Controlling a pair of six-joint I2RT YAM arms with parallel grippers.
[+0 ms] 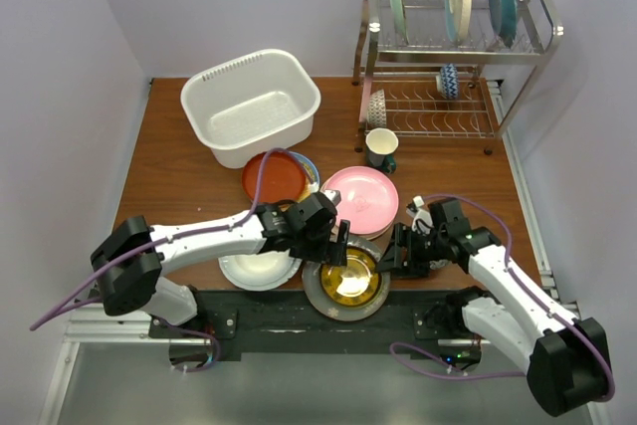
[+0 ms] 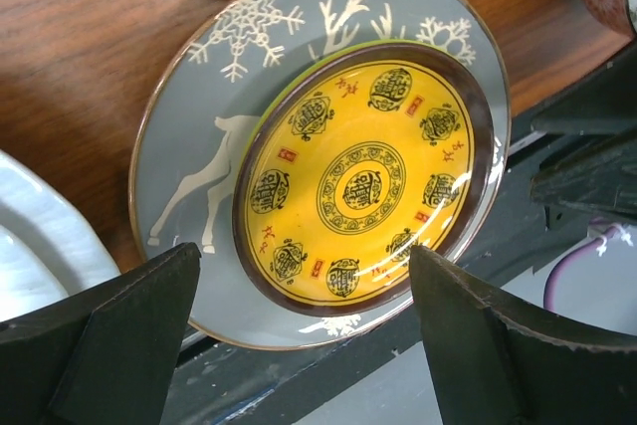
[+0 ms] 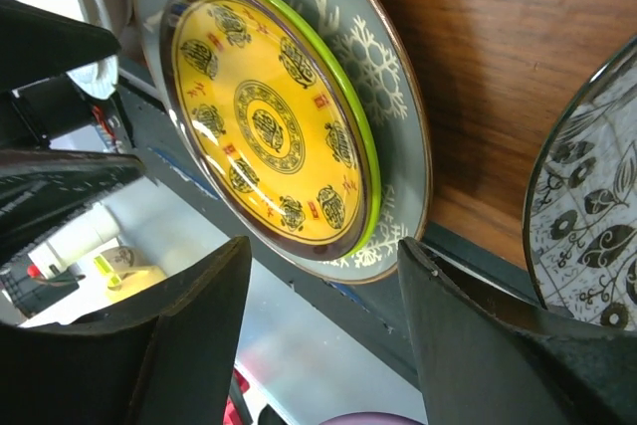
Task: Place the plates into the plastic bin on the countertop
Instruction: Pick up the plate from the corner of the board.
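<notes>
A yellow patterned plate (image 1: 350,278) lies on a lime plate and a grey plate with white deer (image 1: 317,298) at the countertop's (image 1: 169,166) near edge. My left gripper (image 1: 336,244) is open and hangs over the stack's left rim; its wrist view shows the gripper (image 2: 304,345) with the yellow plate (image 2: 363,181) between the jaws. My right gripper (image 1: 395,251) is open at the stack's right rim, and it also shows in the right wrist view (image 3: 323,335). Pink (image 1: 360,196), red-brown (image 1: 274,176) and white (image 1: 257,271) plates lie nearby. The white plastic bin (image 1: 251,106) stands at the back left.
A steel dish rack (image 1: 528,42) at the back right holds three upright plates and small bowls (image 1: 448,80). A dark green mug (image 1: 380,148) stands in front of it. A black-and-white patterned plate (image 3: 597,236) lies right of the stack.
</notes>
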